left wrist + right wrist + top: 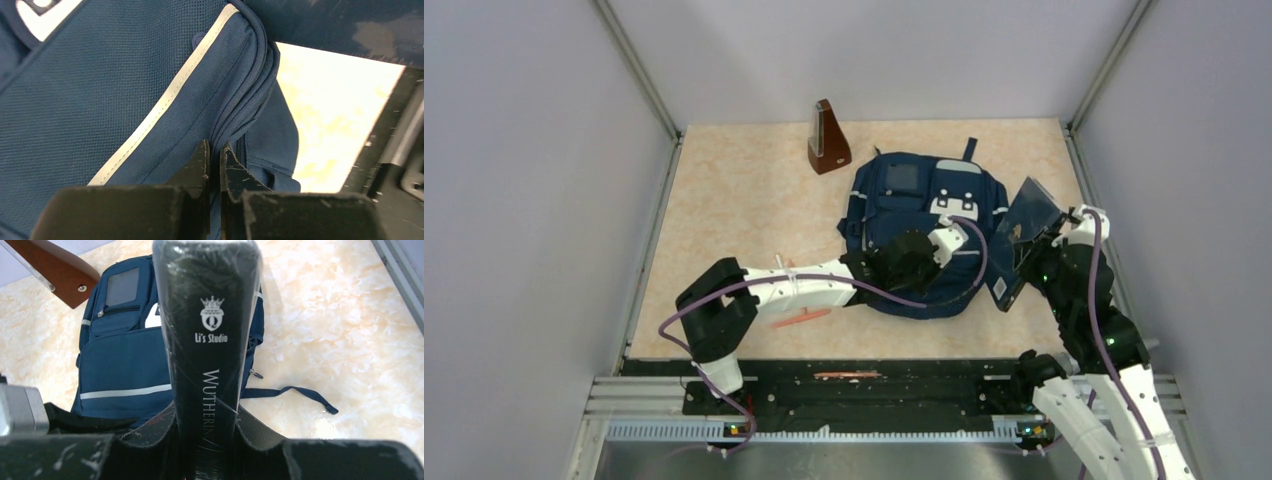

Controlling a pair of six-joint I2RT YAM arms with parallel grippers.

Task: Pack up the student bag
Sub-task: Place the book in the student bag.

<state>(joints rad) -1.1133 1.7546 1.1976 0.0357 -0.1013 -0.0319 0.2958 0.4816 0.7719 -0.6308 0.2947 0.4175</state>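
One student bag (904, 190), contents hidden; one metronome (828, 140) far left. Left gripper (215, 148) pinches the bag's seam; right gripper (207, 422) clamps one book (207, 315).

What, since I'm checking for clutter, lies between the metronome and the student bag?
Nothing: only bare beige tabletop separates the wooden metronome from the student bag, as the top view shows clearly.

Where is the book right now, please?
Top view, right side: the book is held in the right gripper, just right of the bag.
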